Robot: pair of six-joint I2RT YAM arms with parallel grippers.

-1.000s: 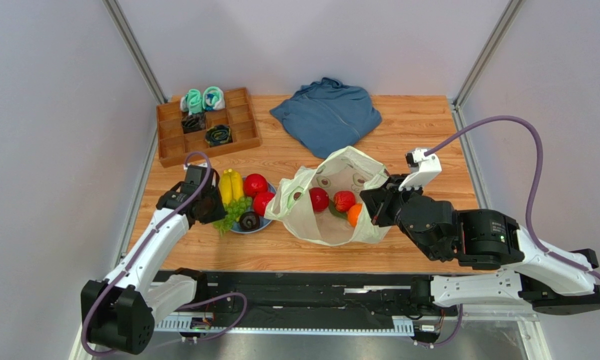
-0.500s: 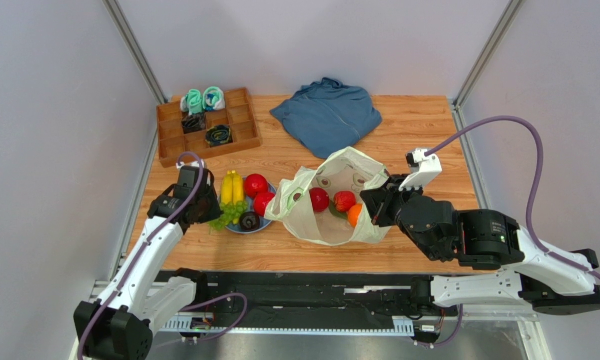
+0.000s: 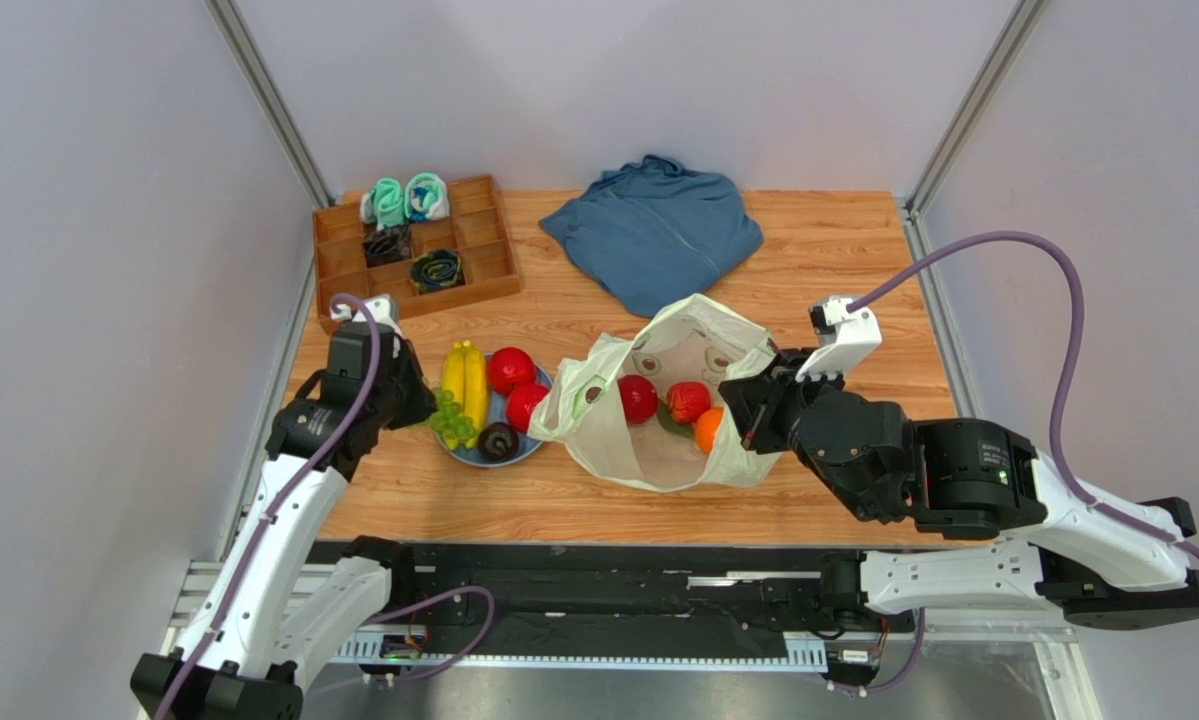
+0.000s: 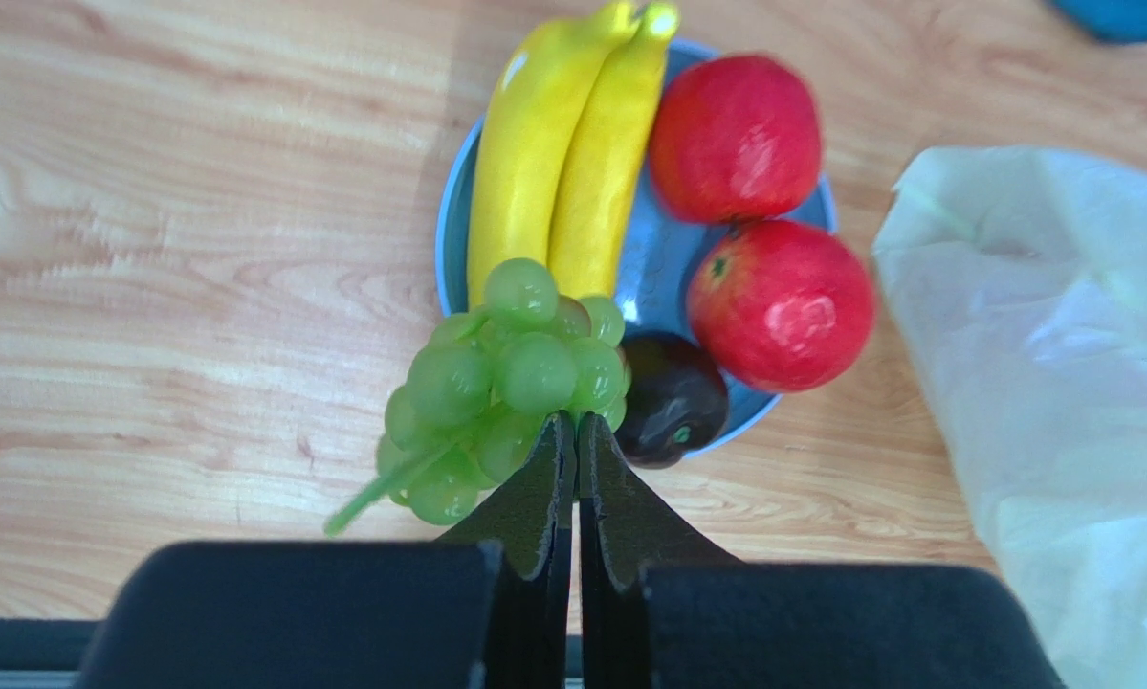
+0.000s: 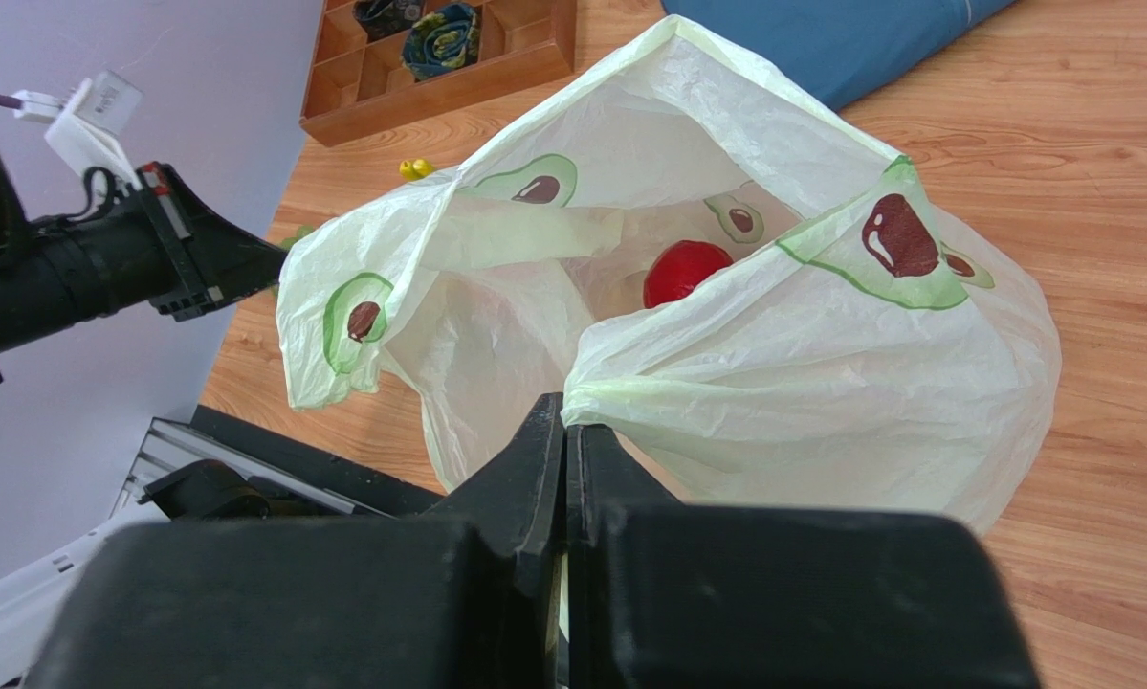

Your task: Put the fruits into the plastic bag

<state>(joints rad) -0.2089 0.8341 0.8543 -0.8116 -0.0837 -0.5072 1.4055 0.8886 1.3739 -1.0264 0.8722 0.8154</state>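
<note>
Grapes [image 4: 507, 381] sit pinched in the left arm's [image 3: 297, 480] down-pointing jaws

Top view high overhead, looking down; left wrist close, straight down; right wrist low, oblique; all share crinkly pale-green plastic bag [image 3: 620, 438].

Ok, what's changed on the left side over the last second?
The left end effector has drawn leftward, away from the plastic bag. It is shut on the green grapes, which slid slightly left with it at the rim of the plate. Unchanged: the right end effector pinching the bag's rim, and the banana.
</note>
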